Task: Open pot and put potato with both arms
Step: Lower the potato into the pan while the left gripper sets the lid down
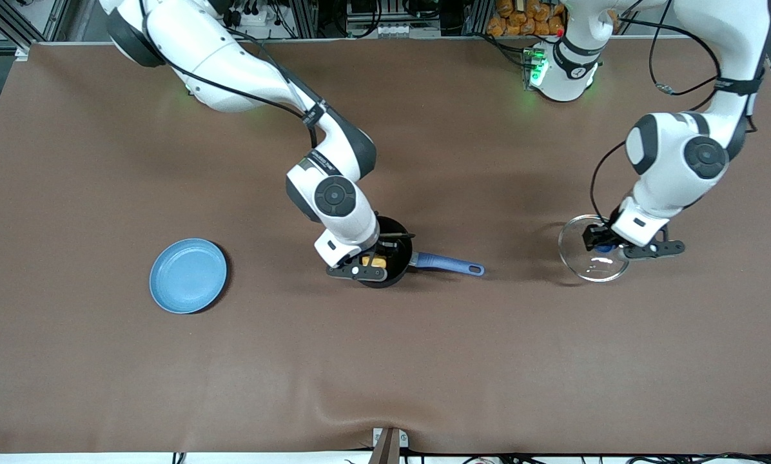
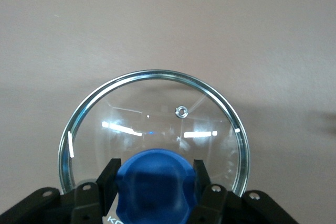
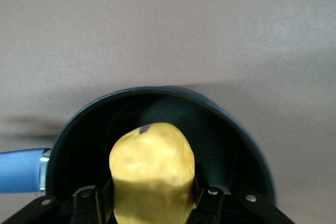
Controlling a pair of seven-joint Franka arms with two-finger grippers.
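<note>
Holding the potato (image 3: 151, 174) clamped just above the open pot (image 1: 392, 252) for dropping, the right gripper (image 1: 367, 263) works while the left gripper (image 1: 608, 243), away above the tabletop (image 1: 385, 361), pinches the lid (image 2: 157, 124) by its knob.

We are seeing a brown tabletop (image 1: 89, 361) carrying the pot (image 1: 395, 254) near its middle. A light-blue plate (image 1: 188, 276) is lying toward the right arm's end.

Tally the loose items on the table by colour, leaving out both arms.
Blue: 1, the plate
Black with a blue handle: 1, the pot
Clear glass with a blue knob: 1, the lid
Yellow: 1, the potato
Total: 4
</note>
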